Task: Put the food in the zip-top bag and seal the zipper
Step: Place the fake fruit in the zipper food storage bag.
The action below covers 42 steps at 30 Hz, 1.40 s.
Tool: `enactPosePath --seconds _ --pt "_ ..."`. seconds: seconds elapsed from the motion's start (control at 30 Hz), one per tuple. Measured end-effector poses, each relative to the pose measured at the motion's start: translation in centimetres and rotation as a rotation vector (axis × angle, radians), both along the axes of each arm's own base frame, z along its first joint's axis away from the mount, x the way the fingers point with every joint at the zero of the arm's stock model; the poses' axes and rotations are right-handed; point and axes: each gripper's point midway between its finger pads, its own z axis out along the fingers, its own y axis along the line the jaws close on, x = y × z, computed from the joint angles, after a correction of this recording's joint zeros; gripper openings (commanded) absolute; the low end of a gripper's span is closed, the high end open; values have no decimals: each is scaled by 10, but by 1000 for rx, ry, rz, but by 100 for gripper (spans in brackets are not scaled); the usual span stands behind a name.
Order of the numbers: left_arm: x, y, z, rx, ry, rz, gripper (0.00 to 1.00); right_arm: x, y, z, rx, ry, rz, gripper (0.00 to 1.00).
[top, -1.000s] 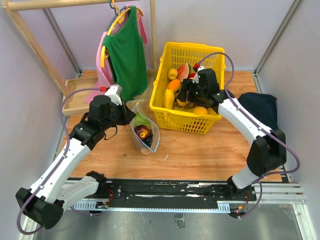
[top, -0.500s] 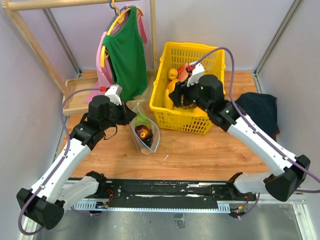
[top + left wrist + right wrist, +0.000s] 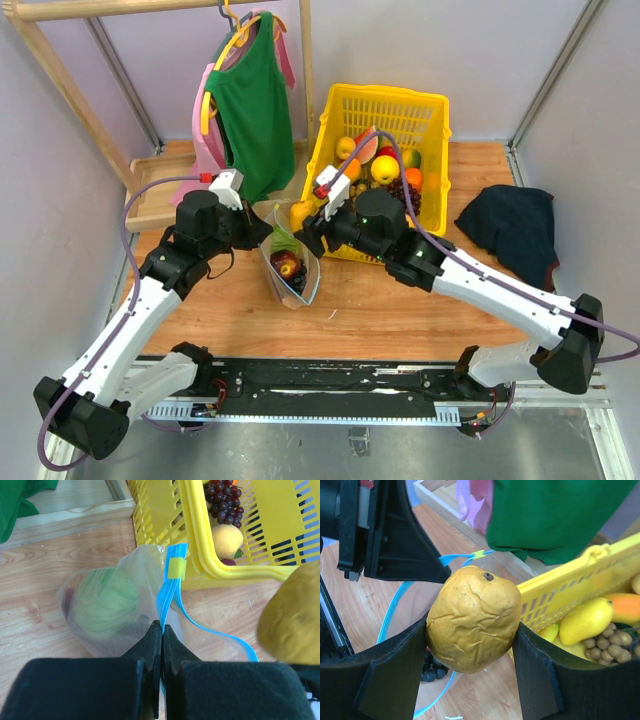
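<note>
The clear zip-top bag (image 3: 291, 268) stands open on the table with a green round piece (image 3: 106, 600), a red piece and dark grapes (image 3: 427, 674) inside. My left gripper (image 3: 163, 630) is shut on its light-blue zipper strip (image 3: 167, 587), just below a yellow slider tab (image 3: 176, 568), holding the mouth up. My right gripper (image 3: 472, 630) is shut on a wrinkled yellow-brown toy potato (image 3: 474, 620) and holds it beside the bag's mouth, above the blue rim (image 3: 395, 605). The potato also shows in the top view (image 3: 301, 213) and the left wrist view (image 3: 292, 615).
The yellow basket (image 3: 425, 120) behind the bag holds several more toy fruits, with grapes (image 3: 225, 505) among them. A green top (image 3: 252, 110) hangs on a wooden rack at the back left. A dark cloth (image 3: 515, 220) lies at the right.
My right arm has lifted the potato out of the basket and swung left to the bag's mouth. My left gripper has kept its hold on the zipper strip.
</note>
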Motion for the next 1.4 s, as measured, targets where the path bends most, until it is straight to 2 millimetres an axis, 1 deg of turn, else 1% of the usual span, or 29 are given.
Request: enactPosePath --seconds 0.17,0.37,0.5,0.57,0.63,0.8,0.87,0.97,1.03,1.13,1.3,1.4 --pt "0 0 0 -3 1 0 0 -10 24 -24 -24 -26 72 37" --pt "0 0 0 -3 1 2 0 -21 51 -35 -27 -44 166 37" --pt "1 1 0 -3 1 5 0 -26 62 -49 -47 -28 203 37" --pt "1 2 0 -1 0 10 0 -30 64 -52 -57 -27 215 37" --pt "2 3 0 1 1 16 0 -36 66 -49 -55 -37 232 37" --pt "2 3 0 -2 1 16 0 -53 67 -32 -20 -53 289 37" --pt "2 3 0 -2 1 16 0 -55 66 -29 -13 -54 295 37" --pt "2 3 0 -2 2 17 0 -56 65 -30 -12 -45 295 37" --pt "2 3 0 -3 1 17 0 -57 64 -37 -21 -35 294 37" --pt "2 3 0 -3 1 16 1 -56 60 -56 -55 -16 278 37" --pt "2 3 0 -3 1 16 0 -43 62 -83 -111 1 221 37" --pt "2 3 0 -3 1 16 0 -32 61 -90 -124 -17 172 37"
